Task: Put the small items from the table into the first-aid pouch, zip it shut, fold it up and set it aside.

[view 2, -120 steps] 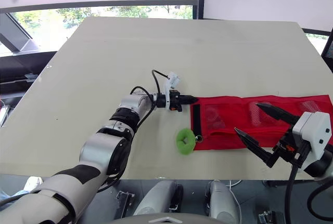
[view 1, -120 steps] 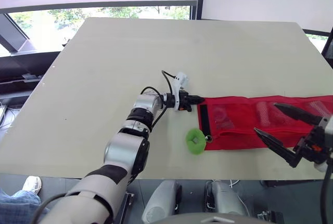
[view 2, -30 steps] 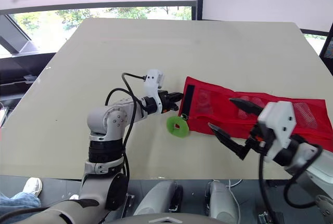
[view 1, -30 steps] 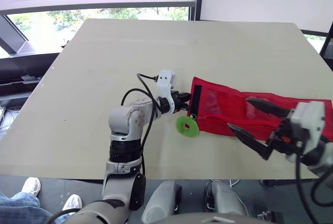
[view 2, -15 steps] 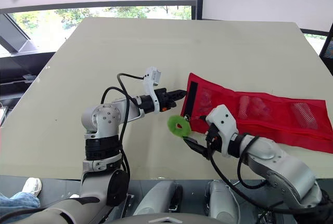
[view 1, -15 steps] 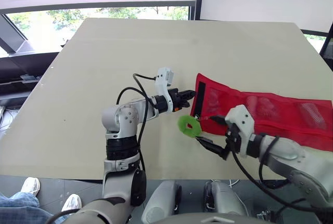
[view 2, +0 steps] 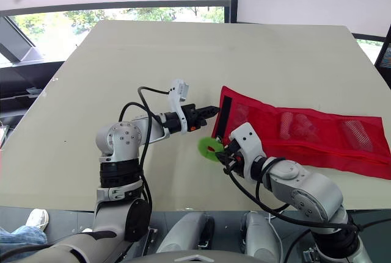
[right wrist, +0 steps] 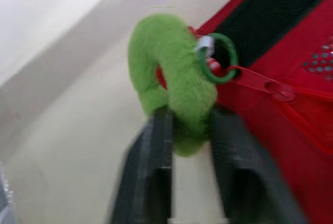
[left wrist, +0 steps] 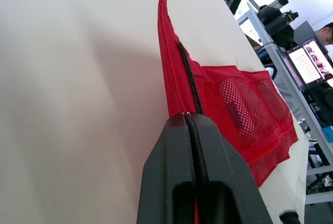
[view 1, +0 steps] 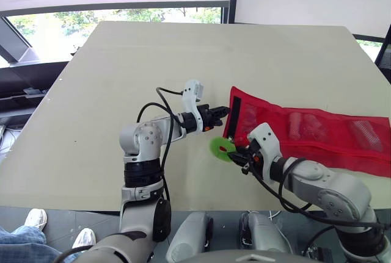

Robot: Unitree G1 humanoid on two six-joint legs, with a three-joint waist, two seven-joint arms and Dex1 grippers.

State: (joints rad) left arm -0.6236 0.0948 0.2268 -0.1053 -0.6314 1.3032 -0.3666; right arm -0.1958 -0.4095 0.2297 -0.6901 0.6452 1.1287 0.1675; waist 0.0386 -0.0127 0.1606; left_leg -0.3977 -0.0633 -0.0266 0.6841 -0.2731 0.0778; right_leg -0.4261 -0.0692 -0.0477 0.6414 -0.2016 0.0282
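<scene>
The long red mesh pouch (view 1: 305,132) lies unfolded on the counter (view 1: 122,74), with its left end lifted off the surface. The fingers of the left gripper (view 1: 223,111) are pressed together on that end's edge. The fingers of the right gripper (view 1: 239,154) pinch the fuzzy green zipper ring (right wrist: 171,73).

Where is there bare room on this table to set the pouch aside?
The table is bare on its far half, beyond the red pouch, and on its left side beside the left arm. Crowded: the pouch's left end, where the left gripper, right gripper and green ring meet.

Open tabletop (view 1: 153,61) beyond red pouch (view 1: 317,138)
</scene>
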